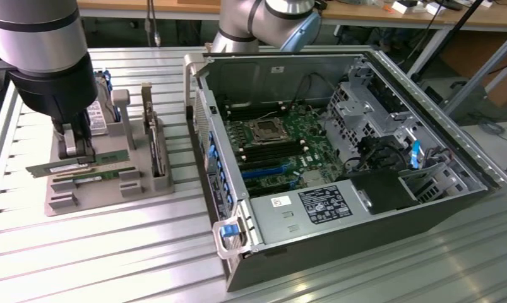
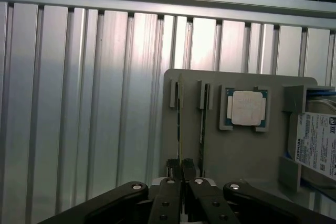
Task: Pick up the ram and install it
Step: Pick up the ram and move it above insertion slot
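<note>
The ram point(image 1: 110, 155) is a thin green stick at the near end of the grey holder point(image 1: 144, 186), at the exterior view's left. It looks slightly raised and tilted over its slot. My gripper point(image 1: 78, 154) comes down from above and is shut on the stick near its middle. In the wrist view the ram point(image 2: 180, 124) runs edge-on away from the gripper point(image 2: 182, 170), with the fingers pressed on both faces. A second green stick point(image 1: 101, 175) point(image 2: 202, 124) lies in the neighbouring slot.
The open computer case point(image 1: 455, 158) lies at the exterior view's right, its motherboard point(image 1: 300, 161) and CPU socket point(image 1: 266, 130) exposed. The holder point(image 2: 241, 150) also carries a square silver CPU point(image 2: 247, 107), a labelled hard drive point(image 2: 320, 145) and an upright expansion card point(image 1: 156, 145). Ribbed aluminium table point(image 1: 110, 252) all around.
</note>
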You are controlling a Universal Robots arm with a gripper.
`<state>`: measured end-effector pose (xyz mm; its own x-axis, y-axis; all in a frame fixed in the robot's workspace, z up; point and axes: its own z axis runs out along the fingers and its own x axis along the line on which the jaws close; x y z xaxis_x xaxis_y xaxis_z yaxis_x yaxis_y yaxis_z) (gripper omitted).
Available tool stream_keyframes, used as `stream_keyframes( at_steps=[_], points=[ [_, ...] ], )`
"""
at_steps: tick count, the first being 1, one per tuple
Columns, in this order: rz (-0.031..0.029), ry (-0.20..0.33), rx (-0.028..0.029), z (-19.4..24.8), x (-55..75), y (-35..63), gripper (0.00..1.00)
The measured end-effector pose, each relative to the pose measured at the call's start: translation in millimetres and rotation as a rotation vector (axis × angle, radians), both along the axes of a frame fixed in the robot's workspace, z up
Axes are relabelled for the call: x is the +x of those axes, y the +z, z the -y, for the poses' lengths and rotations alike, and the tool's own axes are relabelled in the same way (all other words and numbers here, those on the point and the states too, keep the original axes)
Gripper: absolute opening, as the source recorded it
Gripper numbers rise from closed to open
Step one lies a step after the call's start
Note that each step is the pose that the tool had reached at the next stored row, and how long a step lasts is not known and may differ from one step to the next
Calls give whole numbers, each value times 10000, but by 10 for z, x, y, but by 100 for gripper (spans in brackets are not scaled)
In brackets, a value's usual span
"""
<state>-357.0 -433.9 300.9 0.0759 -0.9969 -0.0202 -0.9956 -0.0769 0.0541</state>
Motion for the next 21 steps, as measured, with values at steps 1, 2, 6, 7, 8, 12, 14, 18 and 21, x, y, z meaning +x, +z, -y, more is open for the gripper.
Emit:
stream_keyframes(
  at_steps=[1, 2, 6, 7, 8, 12, 14, 18, 21],
  points=[
    [0, 0, 0, 0, 0, 6, 13],
    [-1, 0, -1, 0, 0, 11, 13],
    [0, 0, -1, 0, 0, 44, 13],
    [0, 0, 0, 0, 0, 53, 13],
    [0, 0, 0, 0, 0, 63, 13],
    [0, 0, 0, 0, 0, 91, 13],
    [-1, 0, -1, 0, 0, 98, 13],
    [-1, 0, -1, 0, 0, 130, 13],
    [-1, 0, -1, 0, 0, 150, 13]
  ],
)
